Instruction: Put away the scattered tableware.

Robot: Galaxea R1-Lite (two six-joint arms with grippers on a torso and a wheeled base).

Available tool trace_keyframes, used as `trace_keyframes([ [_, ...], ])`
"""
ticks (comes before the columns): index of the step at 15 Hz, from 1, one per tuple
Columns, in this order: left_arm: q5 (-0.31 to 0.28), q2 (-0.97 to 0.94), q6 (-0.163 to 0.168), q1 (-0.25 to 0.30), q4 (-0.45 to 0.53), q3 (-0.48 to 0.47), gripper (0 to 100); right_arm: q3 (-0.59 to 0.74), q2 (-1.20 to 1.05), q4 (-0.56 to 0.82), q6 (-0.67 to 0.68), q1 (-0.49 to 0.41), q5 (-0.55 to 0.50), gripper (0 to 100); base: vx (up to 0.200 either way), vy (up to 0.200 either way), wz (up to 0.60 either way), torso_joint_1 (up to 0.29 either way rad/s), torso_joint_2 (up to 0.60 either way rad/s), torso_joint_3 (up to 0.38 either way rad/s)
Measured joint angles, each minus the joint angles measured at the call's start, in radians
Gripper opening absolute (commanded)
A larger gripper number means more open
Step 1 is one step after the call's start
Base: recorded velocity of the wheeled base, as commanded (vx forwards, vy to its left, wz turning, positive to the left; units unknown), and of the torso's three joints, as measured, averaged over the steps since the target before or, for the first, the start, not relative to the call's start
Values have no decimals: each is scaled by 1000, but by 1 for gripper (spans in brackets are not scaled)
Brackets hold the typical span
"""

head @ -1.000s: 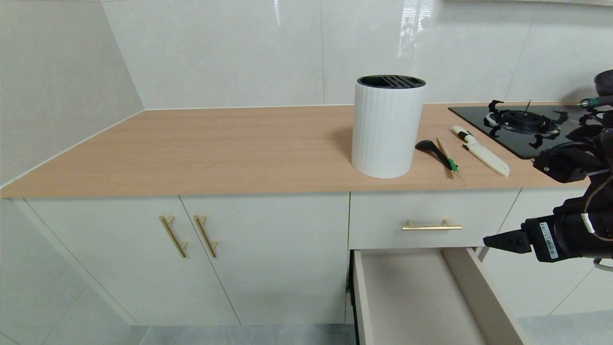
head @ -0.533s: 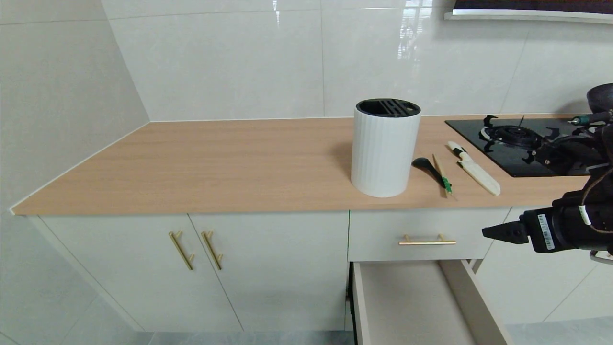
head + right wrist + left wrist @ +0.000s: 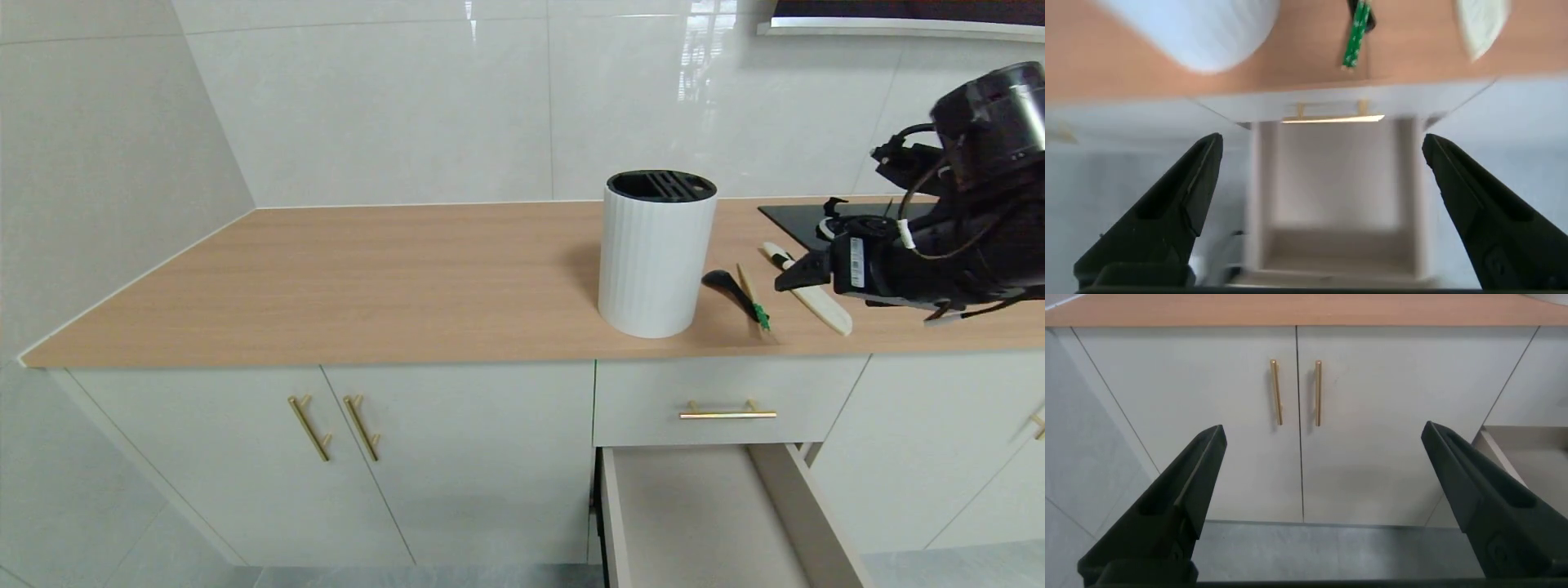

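A white ribbed utensil holder [image 3: 657,253] with a black slotted top stands on the wooden counter [image 3: 408,278]. Right of it lie a black spoon [image 3: 727,282], chopsticks with a green band [image 3: 757,300] and a cream-bladed knife [image 3: 816,298]. My right gripper [image 3: 793,276] hangs open in front of the counter's edge, short of the knife, at counter height. In the right wrist view my right gripper [image 3: 1321,151] looks down past the holder [image 3: 1200,28], the green band [image 3: 1355,41] and the knife tip [image 3: 1482,20]. My left gripper [image 3: 1323,437] is open and low, facing the cabinet doors [image 3: 1298,416].
Below the counter an open drawer [image 3: 775,490] sticks out, seen bare inside [image 3: 1335,204], under a shut drawer with a gold handle [image 3: 727,412]. A black gas stove [image 3: 804,224] sits at the counter's right. Two cabinet doors with gold handles [image 3: 331,425] are at the left.
My right arm has risen from beside the open drawer to counter height, short of the knife. The head camera tilted slightly at first. The tableware has not moved.
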Motion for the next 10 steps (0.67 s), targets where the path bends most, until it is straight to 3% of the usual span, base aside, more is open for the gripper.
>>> trace_keyframes([
  [2,0,0,0,0,0,0,100,-102,107,57,96,2,-44,100,0,0,0,0,0,0],
  [4,0,0,0,0,0,0,100,-154,201,12,170,7,-122,100,0,0,0,0,0,0],
  [10,0,0,0,0,0,0,100,-227,338,-11,230,-7,-193,100,0,0,0,0,0,0],
])
